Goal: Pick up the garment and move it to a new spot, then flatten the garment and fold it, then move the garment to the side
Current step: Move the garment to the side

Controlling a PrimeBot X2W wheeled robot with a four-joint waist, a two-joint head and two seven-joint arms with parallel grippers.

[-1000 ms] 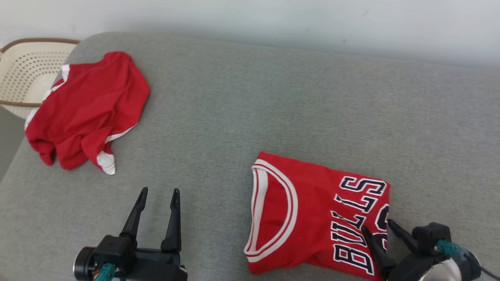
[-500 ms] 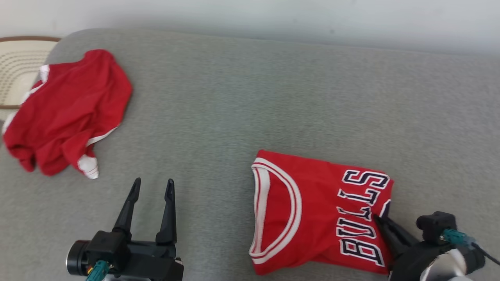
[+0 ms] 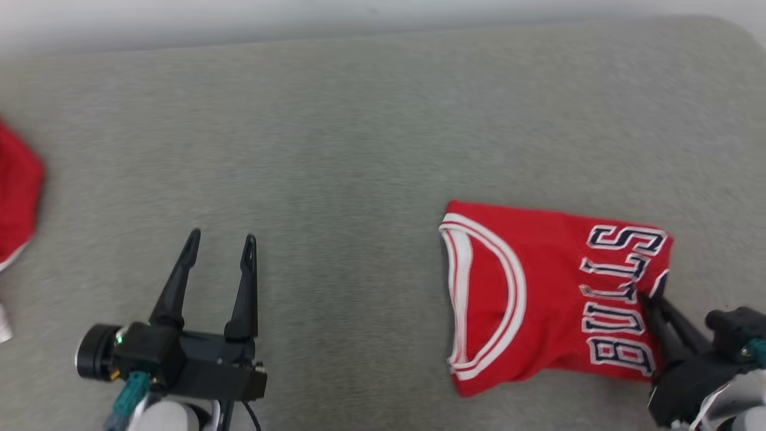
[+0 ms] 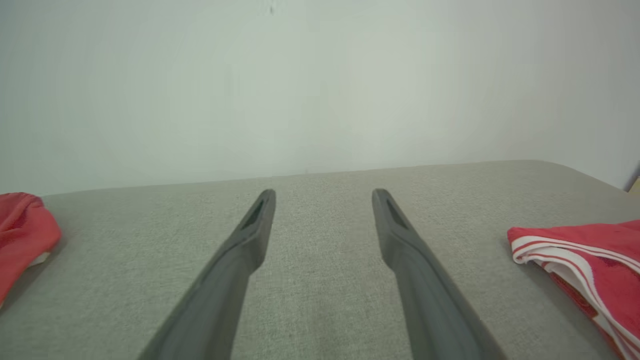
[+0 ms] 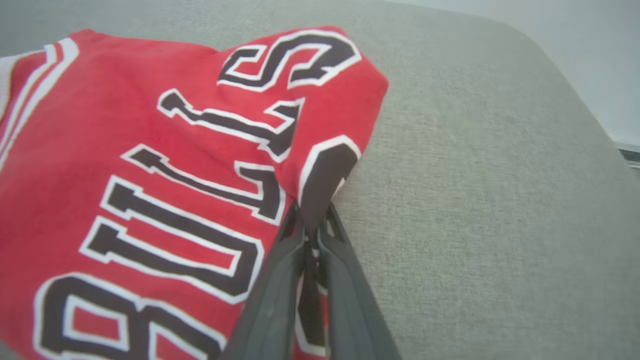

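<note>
The garment (image 3: 550,299), a folded red jersey, is pinched at its right edge by the right gripper (image 3: 649,299), whose fingers (image 5: 280,280) are pressed nearly together on a fold of cloth beside the black lettering. It lies flat on the grey cushioned surface (image 3: 359,149), at the robot's right front, with its long axis running left to right. The white-trimmed neckline points toward the robot's left, and the word BULLS sits at the right end, reading away from the robot. The left gripper (image 3: 221,236) hovers well apart from it with fingers spread wide and nothing between them. Farther left lies another red cloth (image 3: 18,179).
</note>
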